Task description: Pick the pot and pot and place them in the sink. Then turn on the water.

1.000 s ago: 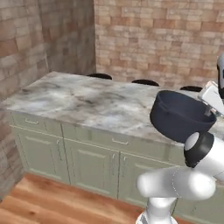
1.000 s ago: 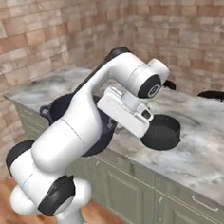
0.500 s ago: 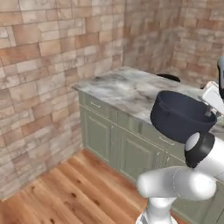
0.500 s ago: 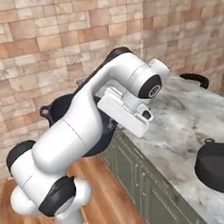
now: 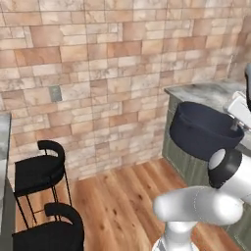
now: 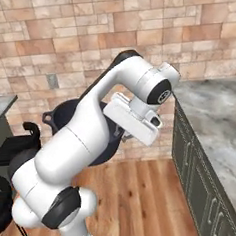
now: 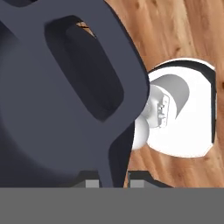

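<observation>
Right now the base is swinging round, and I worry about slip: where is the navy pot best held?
By the rim wall beside its loop handle, as now: the jaws straddle the navy pot wall from above, its open mouth allowing one finger inside.

You have a marble-topped counter [image 6: 213, 117] over grey-green cabinets at the right, its visible top bare. Below you is the wood plank floor [image 5: 122, 196], with two black stools [image 5: 39, 169] on it at the left.

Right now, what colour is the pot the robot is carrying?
Dark navy blue. The pot shows best in the left base view, held up above the wooden floor.
</observation>
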Controlling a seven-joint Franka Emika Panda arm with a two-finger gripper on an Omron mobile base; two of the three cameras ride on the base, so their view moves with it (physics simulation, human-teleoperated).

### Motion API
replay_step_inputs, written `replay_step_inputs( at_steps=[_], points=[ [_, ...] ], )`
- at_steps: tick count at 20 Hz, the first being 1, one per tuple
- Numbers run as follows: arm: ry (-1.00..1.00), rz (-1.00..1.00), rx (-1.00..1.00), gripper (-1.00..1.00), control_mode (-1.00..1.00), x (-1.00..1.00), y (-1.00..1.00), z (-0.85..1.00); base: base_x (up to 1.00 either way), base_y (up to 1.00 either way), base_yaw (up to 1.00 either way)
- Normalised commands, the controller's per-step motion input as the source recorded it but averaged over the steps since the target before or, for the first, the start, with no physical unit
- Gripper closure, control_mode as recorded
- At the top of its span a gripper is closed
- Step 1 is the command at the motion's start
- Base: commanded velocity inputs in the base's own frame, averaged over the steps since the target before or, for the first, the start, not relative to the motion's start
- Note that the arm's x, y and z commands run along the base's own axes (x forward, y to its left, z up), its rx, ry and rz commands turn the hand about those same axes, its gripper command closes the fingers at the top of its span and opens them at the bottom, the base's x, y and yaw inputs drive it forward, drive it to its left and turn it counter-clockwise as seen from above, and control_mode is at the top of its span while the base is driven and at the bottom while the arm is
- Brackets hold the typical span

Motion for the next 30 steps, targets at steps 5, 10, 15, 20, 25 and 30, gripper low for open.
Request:
replay_step_inputs(
  at_steps=[5, 10, 15, 20, 25, 30],
  points=[
    [0.00, 0.00, 0.00, 1.00, 1.00, 0.00, 0.00, 0.00, -0.02, 0.59, 0.77],
    [0.00, 0.00, 0.00, 1.00, 1.00, 0.00, 0.00, 0.00, 0.00, 0.51, 0.75],
    [0.00, 0.00, 0.00, 1.00, 1.00, 0.00, 0.00, 0.00, -0.23, 0.44, 0.73],
    [0.00, 0.00, 0.00, 1.00, 1.00, 0.00, 0.00, 0.00, -1.00, 0.00, 0.58],
    [0.00, 0.00, 0.00, 1.00, 1.00, 0.00, 0.00, 0.00, -1.00, 0.00, 0.55],
    [0.00, 0.00, 0.00, 1.00, 1.00, 0.00, 0.00, 0.00, -0.96, 0.36, 0.54]
  ],
)
